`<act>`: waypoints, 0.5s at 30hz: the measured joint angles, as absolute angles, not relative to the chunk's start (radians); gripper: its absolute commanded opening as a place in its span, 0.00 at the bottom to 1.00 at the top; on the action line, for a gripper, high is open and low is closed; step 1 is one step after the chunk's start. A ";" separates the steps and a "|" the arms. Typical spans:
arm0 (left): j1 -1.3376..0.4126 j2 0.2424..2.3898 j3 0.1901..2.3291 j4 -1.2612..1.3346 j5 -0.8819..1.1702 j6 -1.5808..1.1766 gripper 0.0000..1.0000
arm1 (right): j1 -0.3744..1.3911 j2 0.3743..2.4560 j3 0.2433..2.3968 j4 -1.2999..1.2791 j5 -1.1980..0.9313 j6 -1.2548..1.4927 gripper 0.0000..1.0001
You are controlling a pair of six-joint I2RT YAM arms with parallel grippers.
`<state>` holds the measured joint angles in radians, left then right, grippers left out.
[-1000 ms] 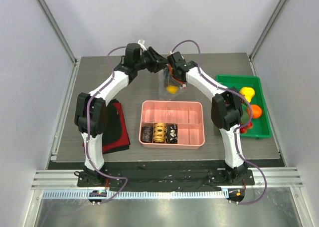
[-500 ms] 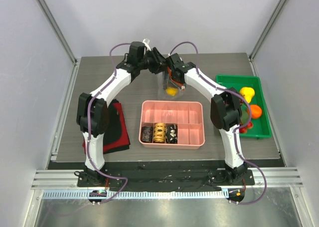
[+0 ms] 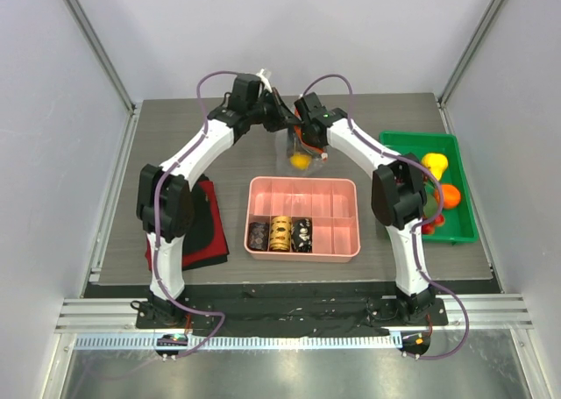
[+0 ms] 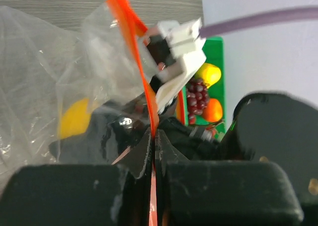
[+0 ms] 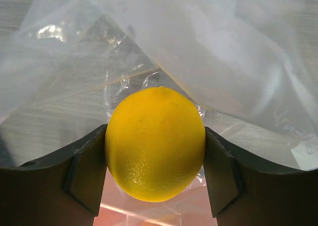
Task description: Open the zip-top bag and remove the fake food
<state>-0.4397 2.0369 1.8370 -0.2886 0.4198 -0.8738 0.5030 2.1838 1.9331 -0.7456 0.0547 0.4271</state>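
Observation:
The clear zip-top bag [image 3: 292, 156] hangs crumpled between both arms at the back middle of the table. My left gripper [image 4: 154, 144] is shut on its red-orange zip strip [image 4: 133, 47], which runs up from between the closed fingers. In the top view the left gripper [image 3: 285, 118] sits at the bag's upper edge. My right gripper [image 5: 155, 151] is shut on a yellow lemon [image 5: 155, 136], a piece of the fake food, with a finger pressed on each side and bag film all around it. The lemon [image 3: 301, 160] shows through the plastic from above. I cannot tell whether film lies under the fingers.
A green tray [image 3: 399, 140] at the right holds more fruit: a yellow piece [image 3: 434, 164], an orange one [image 3: 449, 195] and purple grapes [image 4: 197, 94]. A pink divided tray [image 3: 304, 183] holding patterned cylinders [image 3: 280, 234] lies just in front of the bag. A red and black cloth [image 3: 206, 224] lies at the left.
My left gripper has closed on the zip strip. The right gripper has kept its hold on the lemon in nearly the same place.

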 measured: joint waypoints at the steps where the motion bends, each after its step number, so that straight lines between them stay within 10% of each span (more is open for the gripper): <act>1: -0.443 2.032 1.834 -0.292 0.411 -0.857 0.00 | 0.496 2.184 1.933 -0.745 0.033 0.434 0.01; 15: -0.419 1.991 1.687 -0.308 0.377 -0.812 0.00 | 0.391 2.153 1.839 -0.696 -0.148 0.480 0.01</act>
<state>-0.4187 1.9907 1.6867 -0.3077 0.3775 -0.8124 0.3912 2.1529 1.8389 -0.6964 -0.1482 0.4805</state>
